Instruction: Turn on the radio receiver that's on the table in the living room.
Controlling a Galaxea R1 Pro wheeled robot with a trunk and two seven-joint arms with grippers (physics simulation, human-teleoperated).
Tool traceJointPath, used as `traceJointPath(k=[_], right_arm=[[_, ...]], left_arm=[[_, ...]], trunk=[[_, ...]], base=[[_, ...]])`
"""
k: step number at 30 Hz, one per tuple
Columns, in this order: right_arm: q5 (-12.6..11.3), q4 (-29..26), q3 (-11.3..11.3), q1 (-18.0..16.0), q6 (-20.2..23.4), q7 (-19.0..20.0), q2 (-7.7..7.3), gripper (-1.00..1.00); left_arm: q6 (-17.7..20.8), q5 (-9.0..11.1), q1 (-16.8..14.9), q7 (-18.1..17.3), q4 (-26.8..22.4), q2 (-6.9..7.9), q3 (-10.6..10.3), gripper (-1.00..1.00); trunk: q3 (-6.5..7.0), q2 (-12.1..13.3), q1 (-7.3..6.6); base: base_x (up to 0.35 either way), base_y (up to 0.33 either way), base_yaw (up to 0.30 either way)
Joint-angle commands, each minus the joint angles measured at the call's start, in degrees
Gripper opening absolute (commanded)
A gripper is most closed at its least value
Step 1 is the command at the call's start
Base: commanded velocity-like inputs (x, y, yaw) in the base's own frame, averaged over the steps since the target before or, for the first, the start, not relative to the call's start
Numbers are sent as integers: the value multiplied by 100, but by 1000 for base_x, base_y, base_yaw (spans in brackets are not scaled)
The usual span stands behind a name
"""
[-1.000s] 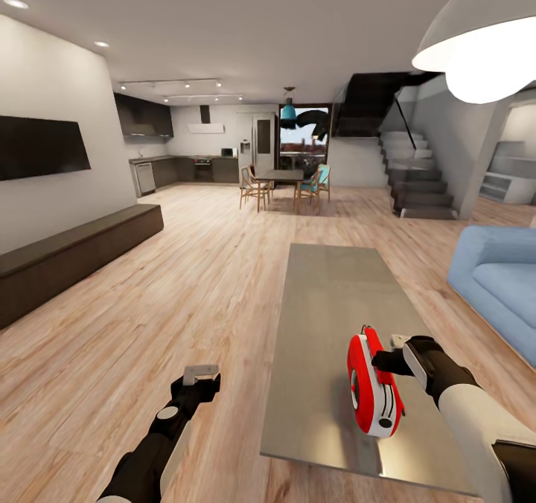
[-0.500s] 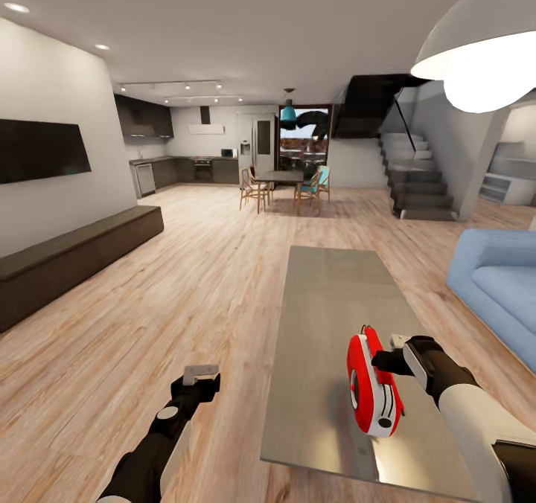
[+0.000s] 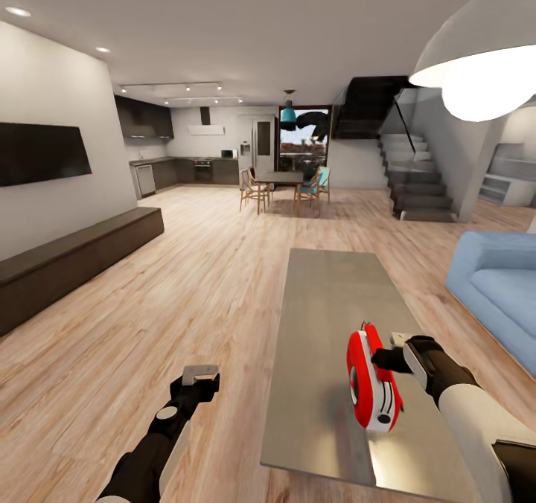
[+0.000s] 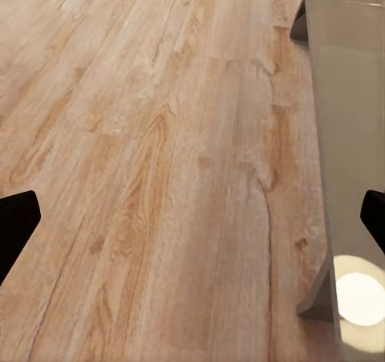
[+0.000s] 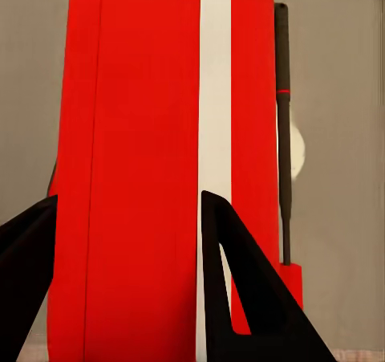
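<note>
I am holding my right hand (image 3: 383, 360) against the back of the radio receiver (image 3: 371, 388), which is held up above the close end of the bench (image 3: 331, 302); its fingers (image 5: 241, 298) are straddling the red shell, narrowly spread, seemingly touching. My left hand (image 3: 199, 375) is hanging wide over the floor (image 4: 160, 137). I am judging a gentle, square press best, lest the box tip.

Slight upward tilt of the head view since a second ago. Pendant lamp (image 3: 476, 49) and sofa (image 3: 495, 287) shifted marginally against the frame; no displacement relative to the table (image 3: 327, 295).
</note>
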Motion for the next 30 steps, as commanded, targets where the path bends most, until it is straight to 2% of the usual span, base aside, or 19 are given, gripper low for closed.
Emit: traceJointPath(k=[1, 8, 30], right_arm=[[-23, 2, 0, 1, -41, 5, 1, -100], [-31, 10, 2, 1, -212, 5, 1, -100], [-31, 11, 4, 1, -225, 8, 11, -100]], left_arm=[[0, 0, 0, 2, 0, 1, 0, 100], [0, 0, 0, 1, 0, 3, 0, 100], [0, 0, 0, 1, 0, 12, 9, 100]], trunk=[[18, 41, -23], [144, 322, -176], [539, 1205, -660]], base=[[0, 0, 0], [0, 0, 0], [0, 0, 0]])
